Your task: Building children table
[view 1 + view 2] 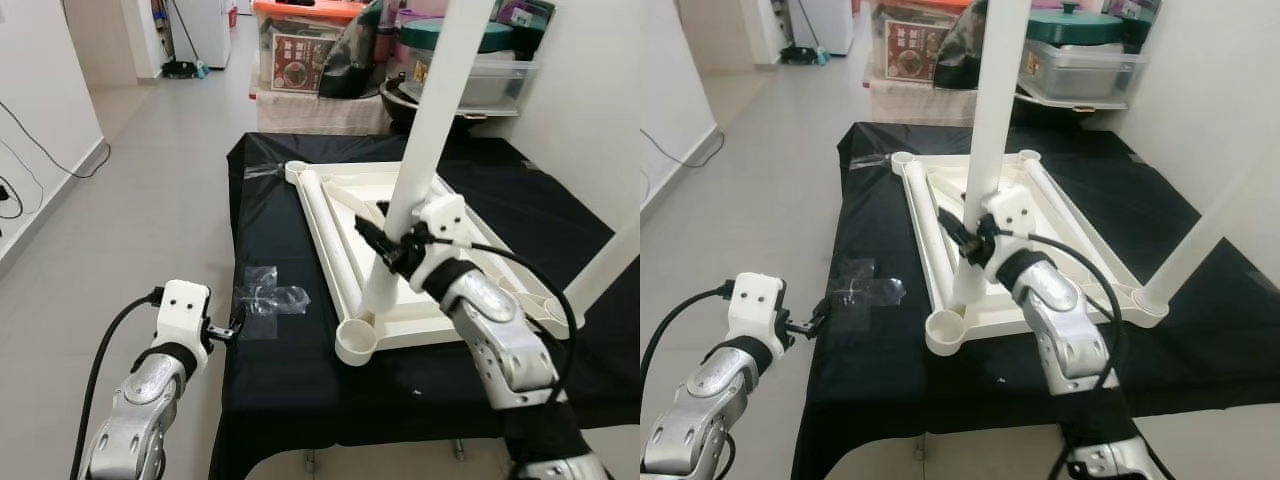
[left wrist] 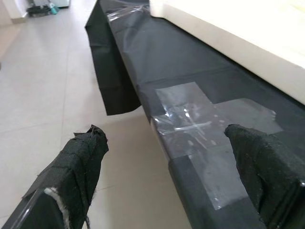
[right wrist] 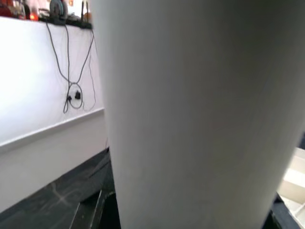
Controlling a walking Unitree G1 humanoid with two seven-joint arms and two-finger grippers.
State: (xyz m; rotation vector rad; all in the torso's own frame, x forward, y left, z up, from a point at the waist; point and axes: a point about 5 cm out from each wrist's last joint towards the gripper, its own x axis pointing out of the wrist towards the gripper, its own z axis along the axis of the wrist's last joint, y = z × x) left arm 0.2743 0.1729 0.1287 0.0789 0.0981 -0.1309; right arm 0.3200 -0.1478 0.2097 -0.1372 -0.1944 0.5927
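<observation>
A white table top (image 1: 322, 222) lies upside down on a table under a black cloth (image 1: 270, 200). My right gripper (image 1: 386, 246) is shut on a long white leg (image 1: 432, 110), which leans slightly. The leg's lower end sits just behind the round socket (image 1: 357, 343) at the near left corner. In the right wrist view the leg (image 3: 200, 109) is very close. A second white leg (image 1: 1206, 226) stands in the near right corner. My left gripper (image 1: 233, 330) is open at the table's left edge, its fingertips (image 2: 80, 164) holding nothing.
Clear tape (image 1: 268, 298) is stuck on the cloth near the left edge. Storage boxes and a pot (image 1: 440, 50) crowd the space behind the table. Tiled floor (image 1: 150, 180) opens to the left, with cables along the wall.
</observation>
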